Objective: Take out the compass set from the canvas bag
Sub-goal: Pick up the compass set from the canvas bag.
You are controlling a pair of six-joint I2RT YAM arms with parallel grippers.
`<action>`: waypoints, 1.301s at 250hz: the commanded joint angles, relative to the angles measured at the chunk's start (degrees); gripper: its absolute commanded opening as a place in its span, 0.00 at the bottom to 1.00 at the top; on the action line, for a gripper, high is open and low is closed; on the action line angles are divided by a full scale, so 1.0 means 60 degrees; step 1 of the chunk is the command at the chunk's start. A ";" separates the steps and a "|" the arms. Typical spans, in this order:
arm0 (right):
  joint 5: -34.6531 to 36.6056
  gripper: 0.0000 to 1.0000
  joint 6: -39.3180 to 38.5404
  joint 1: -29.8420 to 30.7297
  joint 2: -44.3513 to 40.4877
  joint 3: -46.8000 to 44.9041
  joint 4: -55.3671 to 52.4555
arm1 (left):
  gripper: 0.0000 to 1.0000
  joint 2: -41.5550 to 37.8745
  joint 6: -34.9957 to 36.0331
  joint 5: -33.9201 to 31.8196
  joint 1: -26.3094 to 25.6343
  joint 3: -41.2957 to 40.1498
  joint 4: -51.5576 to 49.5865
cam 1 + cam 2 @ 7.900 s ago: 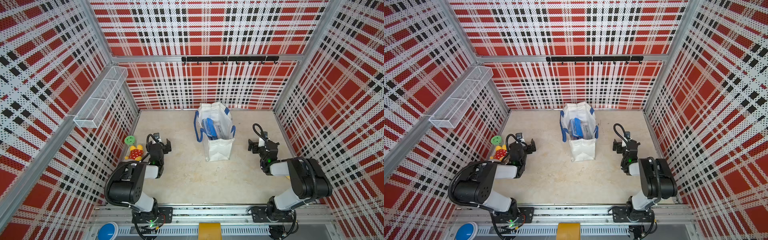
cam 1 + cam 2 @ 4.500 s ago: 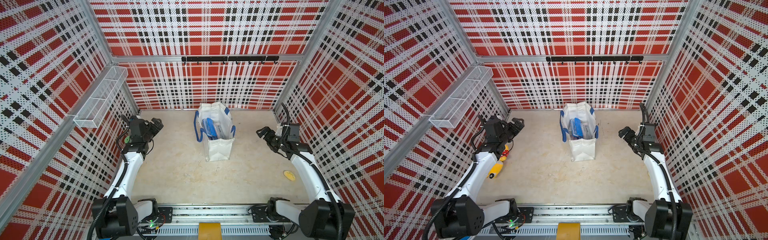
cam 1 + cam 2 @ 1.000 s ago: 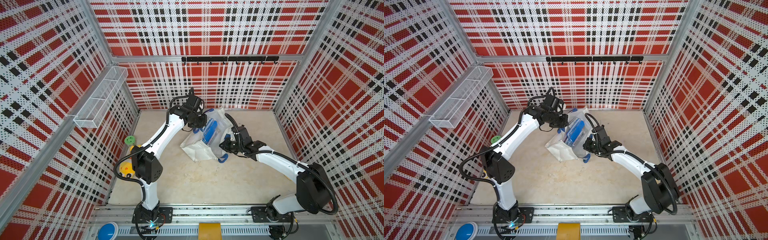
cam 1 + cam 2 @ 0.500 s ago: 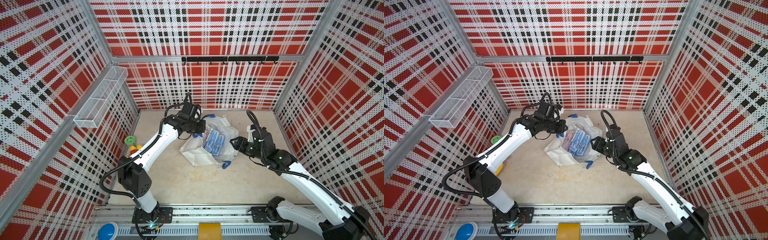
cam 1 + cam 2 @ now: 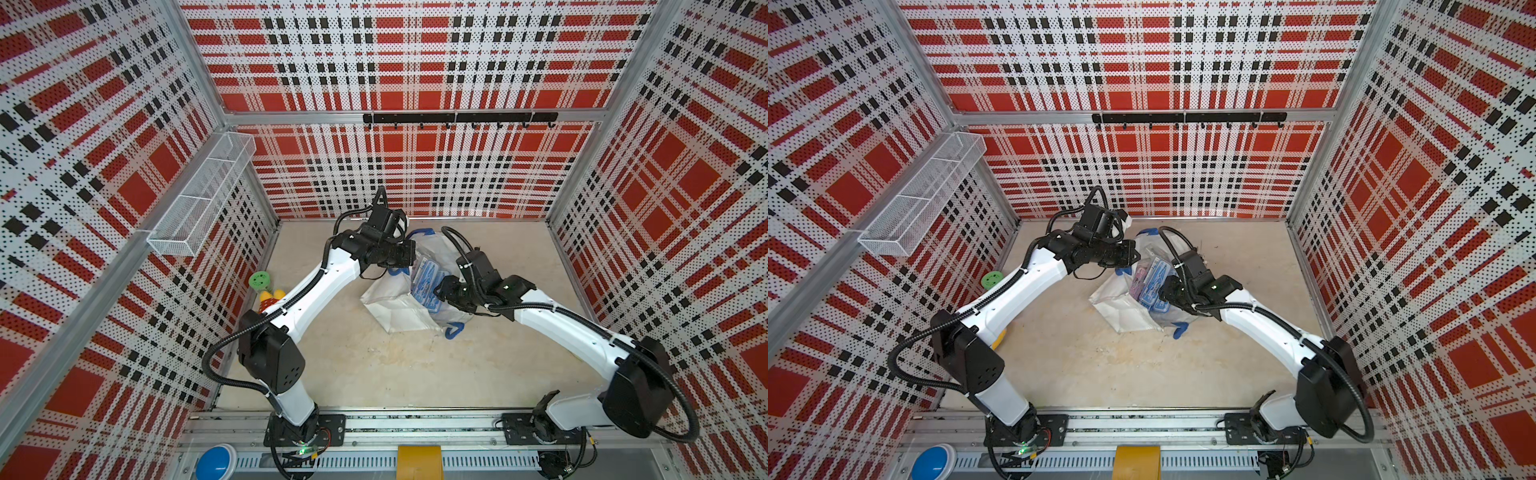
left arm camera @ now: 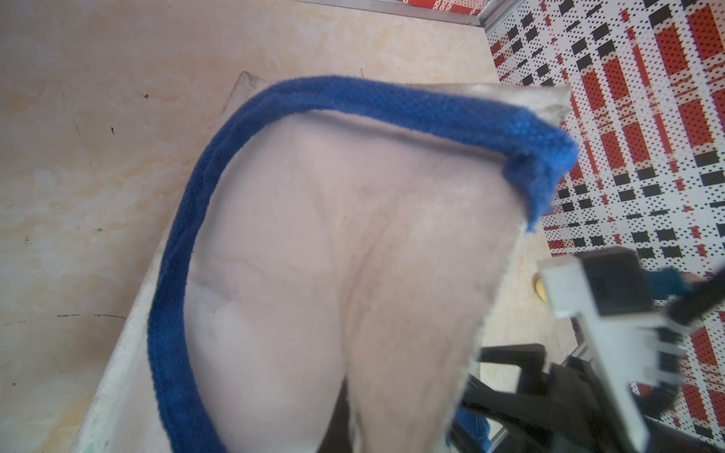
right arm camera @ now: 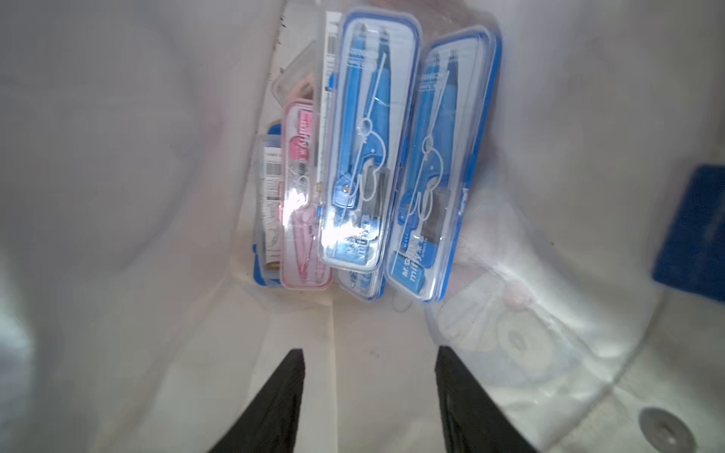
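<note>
The white canvas bag (image 5: 386, 307) (image 5: 1121, 309) lies tipped on the floor, its mouth facing right. My left gripper (image 5: 405, 259) (image 5: 1129, 255) is shut on the bag's upper rim beside a blue handle (image 6: 188, 235); the fabric (image 6: 333, 255) hides its jaws in the left wrist view. Inside lie clear compass set cases (image 5: 426, 282) (image 5: 1152, 282): two blue ones (image 7: 365, 157) (image 7: 439, 168) and a pink one (image 7: 302, 196), over others. My right gripper (image 5: 442, 291) (image 5: 1165, 291) (image 7: 368, 351) stands open just inside the mouth, short of the cases, holding nothing.
A green, yellow and red toy (image 5: 266, 289) lies against the left wall. A wire basket (image 5: 199, 203) hangs on that wall, and a black hook rail (image 5: 457, 118) runs along the back wall. A small yellow disc (image 6: 541, 290) sits on the floor beyond the bag.
My right gripper has partly closed and moved into the bag's mouth. The left gripper has closed on the rim, and the bag has sagged flatter.
</note>
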 commanded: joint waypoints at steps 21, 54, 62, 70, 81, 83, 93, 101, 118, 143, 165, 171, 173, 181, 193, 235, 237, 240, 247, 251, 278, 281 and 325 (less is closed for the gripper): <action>-0.0264 0.57 0.0610 -0.0407 0.0874 0.0229 0.0844 | 0.00 -0.0077 -0.0009 0.0516 -0.0140 0.0243 0.0928; -0.0330 0.61 0.0739 -0.0653 0.1244 0.0131 0.1125 | 0.00 -0.0085 -0.0017 0.0560 -0.0148 0.0183 0.0937; -0.0320 0.61 0.0722 -0.0684 0.1344 0.0163 0.1130 | 0.00 -0.0092 -0.0014 0.0571 -0.0151 0.0179 0.0937; -0.0313 0.62 0.0728 -0.0721 0.1446 0.0199 0.1128 | 0.00 -0.0103 -0.0013 0.0577 -0.0147 0.0167 0.0937; -0.0327 0.62 0.0745 -0.0758 0.1579 0.0238 0.1113 | 0.00 -0.0107 -0.0021 0.0597 -0.0146 0.0157 0.0937; -0.0327 0.62 0.0740 -0.0760 0.1607 0.0244 0.1113 | 0.00 -0.0118 -0.0022 0.0598 -0.0150 0.0156 0.0937; -0.0327 0.62 0.0736 -0.0775 0.1713 0.0257 0.1127 | 0.00 -0.0121 -0.0014 0.0598 -0.0147 0.0156 0.0935; -0.0327 0.63 0.0759 -0.0802 0.1786 0.0278 0.1127 | 0.00 -0.0121 -0.0023 0.0604 -0.0147 0.0144 0.0951; -0.0346 0.64 0.0756 -0.0851 0.1900 0.0262 0.1185 | 0.00 -0.0121 -0.0028 0.0619 -0.0150 0.0118 0.0966; -0.0398 0.65 0.0707 -0.0936 0.2106 0.0239 0.1393 | 0.00 -0.0105 -0.0061 0.0642 -0.0146 0.0125 0.0980; -0.0503 0.67 0.0667 -0.1009 0.2333 0.0228 0.1627 | 0.00 -0.0092 -0.0064 0.0655 -0.0149 0.0114 0.0981; -0.0538 0.68 0.0661 -0.1044 0.2413 0.0216 0.1727 | 0.00 -0.0074 -0.0057 0.0669 -0.0149 0.0125 0.0981; -0.0556 0.68 0.0661 -0.1040 0.2430 0.0205 0.1757 | 0.00 -0.0076 -0.0061 0.0671 -0.0140 0.0126 0.0981; -0.0645 0.68 0.0675 -0.1066 0.2526 0.0171 0.1921 | 0.00 -0.0056 -0.0057 0.0700 -0.0143 0.0126 0.0981; -0.0769 0.68 0.0701 -0.1105 0.2652 0.0116 0.2227 | 0.00 -0.0048 -0.0077 0.0713 -0.0150 0.0127 0.0979; -0.1244 0.67 0.0555 -0.1127 0.3077 0.0085 0.3146 | 0.00 0.0007 -0.0076 0.0769 -0.0148 0.0123 0.0953; -0.1267 0.67 0.0558 -0.1127 0.3087 0.0081 0.3188 | 0.00 0.0010 -0.0084 0.0766 -0.0147 0.0115 0.0952; -0.1289 0.66 0.0545 -0.1130 0.3093 0.0081 0.3245 | 0.00 0.0011 -0.0084 0.0765 -0.0136 0.0114 0.0944; -0.1343 0.65 0.0528 -0.1127 0.3128 0.0063 0.3422 | 0.00 0.0012 -0.0072 0.0773 -0.0141 0.0111 0.0937; -0.1377 0.64 0.0520 -0.1127 0.3143 0.0065 0.3503 | 0.00 0.0011 -0.0072 0.0747 -0.0137 0.0112 0.0930; -0.1554 0.54 0.0471 -0.1129 0.3152 0.0022 0.3998 | 0.00 -0.0002 -0.0072 0.0774 -0.0132 0.0065 0.0896; -0.1568 0.53 0.0469 -0.1131 0.3145 0.0011 0.4035 | 0.00 -0.0004 -0.0075 0.0755 -0.0131 0.0049 0.0893; -0.1703 0.32 0.0498 -0.1083 0.2839 -0.0141 0.4392 | 0.00 -0.0029 -0.0086 0.0692 -0.0071 0.0010 0.0864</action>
